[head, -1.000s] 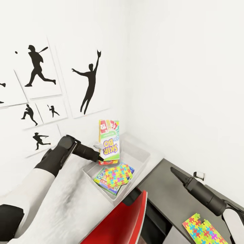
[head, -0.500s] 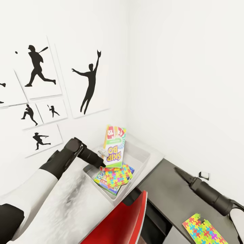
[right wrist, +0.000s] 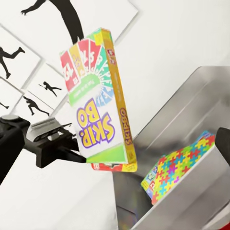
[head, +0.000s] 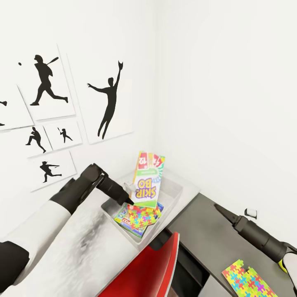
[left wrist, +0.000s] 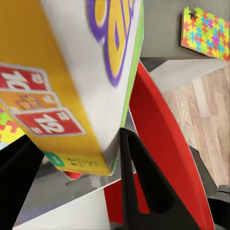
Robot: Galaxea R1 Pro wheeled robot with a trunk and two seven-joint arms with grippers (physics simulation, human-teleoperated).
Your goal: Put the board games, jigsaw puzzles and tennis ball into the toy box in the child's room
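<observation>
**Q:** What is your left hand doing?

**A:** My left gripper (head: 131, 197) is clamped on the lower edge of the Skip-Bo box (head: 148, 179). In the left wrist view my two dark fingers (left wrist: 143, 187) stand on either side of its end. I hold it upright and low down so the long box hangs over the toy box (head: 175, 190) and can be tipped or lowered in without my arm hitting the rim.

**Q:** What lies under it?

**A:** Inside the bin a jigsaw puzzle (head: 141, 215) rests on top of the Monopoly box (head: 125, 220), both at the near end. The far end of the bin looks bare, so I judge that is where the Skip-Bo box should go down.

**Q:** And your other hand?

**A:** My right gripper (head: 218, 207) hangs over the dark lower section of the table (head: 206, 243), holding nothing; its fingers are wide open. The second jigsaw puzzle (head: 246, 278) lies near it on the dark top, still outside the bin. A red chair (head: 152, 268) stands just in front of the table.

**Q:** What has changed in the last second?

**A:** I have carried the Skip-Bo box further over the bin, towards the far wall, and it now leans a little. My right arm has drawn back slightly. The puzzles and the Monopoly box have not moved.
</observation>
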